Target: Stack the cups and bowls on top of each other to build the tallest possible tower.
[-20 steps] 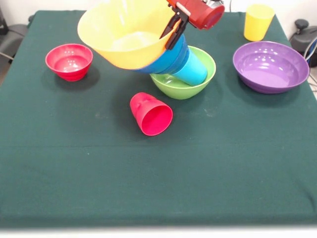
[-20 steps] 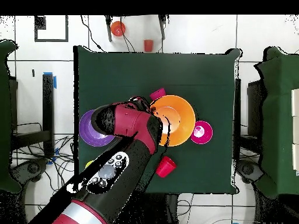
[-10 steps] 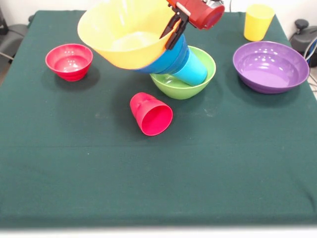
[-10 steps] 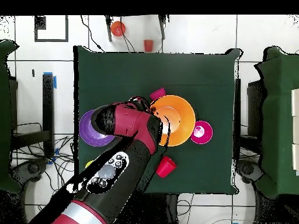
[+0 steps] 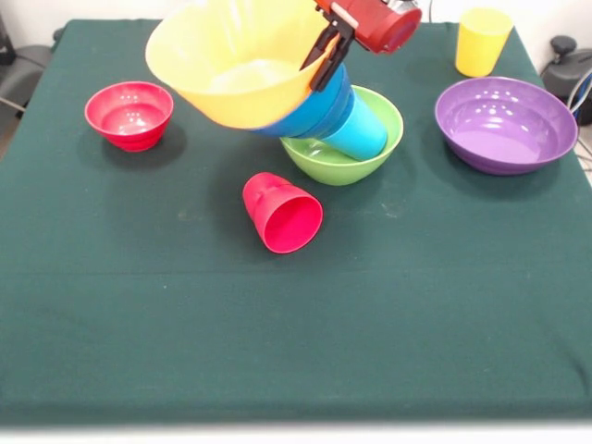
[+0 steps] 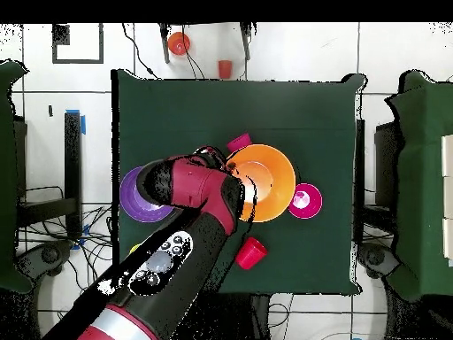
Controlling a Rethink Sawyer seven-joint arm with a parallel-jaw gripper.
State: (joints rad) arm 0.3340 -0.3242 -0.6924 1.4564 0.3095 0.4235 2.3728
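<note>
Almost nothing has shifted since the earlier frames: the gripper [image 5: 322, 57] and the tilted stack it carries sit only a trace higher, and every loose piece lies where it did. Its black fingers [image 5: 326, 65] are closed over the rim of the big yellow bowl [image 5: 236, 65], one inside and one outside the wall. That bowl leans steeply, with a blue bowl [image 5: 319, 106] nested under it and a light blue cup [image 5: 359, 129] beneath that, the cup's base resting down inside the green bowl [image 5: 356, 157], which stands on the desk [image 5: 296, 324] near the middle of its far half.

A red cup [image 5: 282, 213] lies on its side just in front of the green bowl, mouth toward the near edge, apart from it. A small red bowl [image 5: 129, 113] stands upright toward the left edge. A purple bowl [image 5: 506, 123] sits close to the right edge, and a yellow cup [image 5: 482, 41] stands upright by the far right corner. In the overhead view another red cup [image 6: 250, 253] sits beside the arm [image 6: 172, 257], near the desk's edge on the robot's side.

The whole near half of the desk is bare green cloth, with free room between the lying cup and the near edge.
</note>
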